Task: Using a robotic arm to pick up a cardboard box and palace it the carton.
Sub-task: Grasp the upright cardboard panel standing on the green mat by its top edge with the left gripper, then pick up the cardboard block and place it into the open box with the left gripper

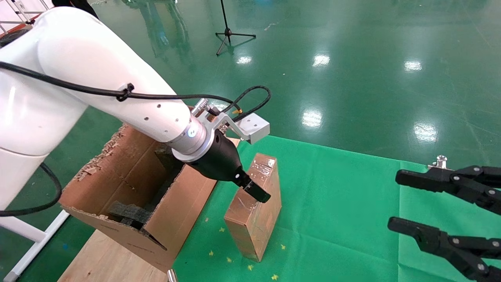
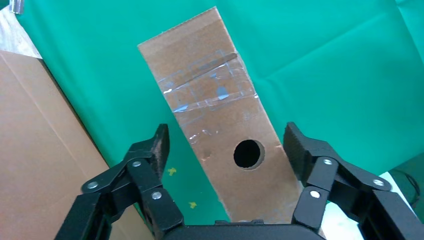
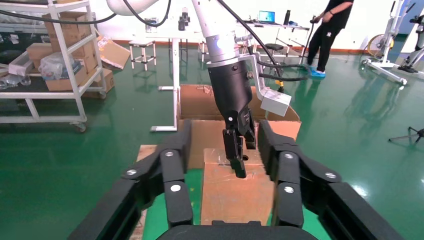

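Left gripper (image 2: 227, 150) has its fingers apart on both sides of your cardboard box (image 1: 254, 205), which sits on the green cloth (image 1: 344, 203) beside the carton (image 1: 133, 196), so you must grab, lift and drop it in; right gripper (image 1: 422, 203) waits open

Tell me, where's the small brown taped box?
In the head view, the small brown taped cardboard box stands on the green cloth, right of the big torn carton.

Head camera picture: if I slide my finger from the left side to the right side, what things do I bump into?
Carton → left gripper reaching over the cardboard box → green mat → right gripper, open and off to the side.
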Robot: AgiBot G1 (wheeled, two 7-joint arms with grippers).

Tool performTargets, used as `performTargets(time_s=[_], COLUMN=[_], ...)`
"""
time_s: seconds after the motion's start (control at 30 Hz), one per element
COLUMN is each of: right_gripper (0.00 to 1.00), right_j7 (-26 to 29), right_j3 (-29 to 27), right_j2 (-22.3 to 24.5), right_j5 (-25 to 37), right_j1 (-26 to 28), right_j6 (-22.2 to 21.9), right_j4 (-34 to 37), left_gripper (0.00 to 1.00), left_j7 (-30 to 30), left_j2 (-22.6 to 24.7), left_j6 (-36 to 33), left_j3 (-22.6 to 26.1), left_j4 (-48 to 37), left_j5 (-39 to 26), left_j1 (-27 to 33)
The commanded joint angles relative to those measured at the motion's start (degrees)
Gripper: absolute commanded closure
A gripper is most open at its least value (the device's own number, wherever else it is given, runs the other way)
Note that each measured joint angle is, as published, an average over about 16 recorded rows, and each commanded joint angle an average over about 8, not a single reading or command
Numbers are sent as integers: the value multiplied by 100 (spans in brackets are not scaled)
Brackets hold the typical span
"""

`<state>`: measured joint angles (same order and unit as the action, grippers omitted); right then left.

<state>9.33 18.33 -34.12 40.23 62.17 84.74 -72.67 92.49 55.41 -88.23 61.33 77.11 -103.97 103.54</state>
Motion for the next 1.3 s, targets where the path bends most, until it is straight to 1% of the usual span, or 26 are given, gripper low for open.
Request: performTargets(time_s=[0.03, 0.4, 0.57, 0.67, 0.8, 0.97, 1.13, 1.3], right_gripper=[0, 0, 0, 0, 0, 0, 0, 0], right_j7=[0, 0, 0, -1, -1, -1, -2, -2], right_j3=[0, 0, 1, 1, 2, 3, 3, 4], right_j2=[0, 0, 0, 0, 0, 0, 0, 1], right_j5=[0, 0, 0, 0, -1, -1, -2, -2], right_j1=[0, 0, 1, 1, 1, 1, 2, 2], right_j6=[0, 0, 0, 0, 0, 0, 0, 0], right_j4=[0, 0, 1, 1, 2, 2, 2, 2], left_gripper=[100, 100, 100, 100, 100, 100, 100, 100], left_j7=[4, -26, -301, -624, -1117, -1818, -2667, -3503], left_j2=[-3, 3, -89, -308, -711, -1071, -1258, -1344], left_j6=[1, 21, 62, 137, 280, 370, 435, 464], left_j3=[-5, -13, -74, -241, -576, -905, -998, -874], left_j4=[0, -48, -89, -97, -232, -830, -1773, -2839], left_j5=[5, 21, 97, 231, 460, 573, 218, -307], left_j1=[-3, 4, 176, 417, 808, 1343, 1972, 2405])
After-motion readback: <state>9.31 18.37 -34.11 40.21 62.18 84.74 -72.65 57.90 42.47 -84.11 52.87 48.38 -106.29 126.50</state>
